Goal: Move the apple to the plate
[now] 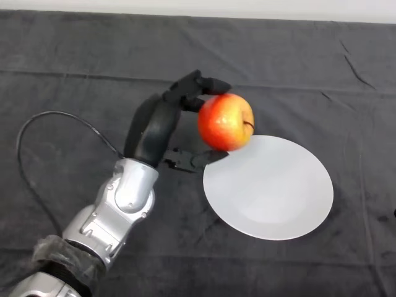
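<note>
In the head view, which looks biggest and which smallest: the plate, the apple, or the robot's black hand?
1. Plate, clearly the largest.
2. Hand, curled round the apple.
3. Apple, smallest.
The apple may be lifted nearer the camera than the plate, so it may look somewhat bigger than it truly is.

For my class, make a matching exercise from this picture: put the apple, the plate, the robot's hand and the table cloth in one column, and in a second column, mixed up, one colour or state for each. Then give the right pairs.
Things:
1. apple
2. plate
3. left hand
4. cloth

Descriptions:
A. white, round, nothing lying in its middle
B. dark grey, covering the table
C. red and yellow, held at the plate's upper left rim
D. black, fingers and thumb curled round the fruit

Pairs: 1-C, 2-A, 3-D, 4-B
</note>
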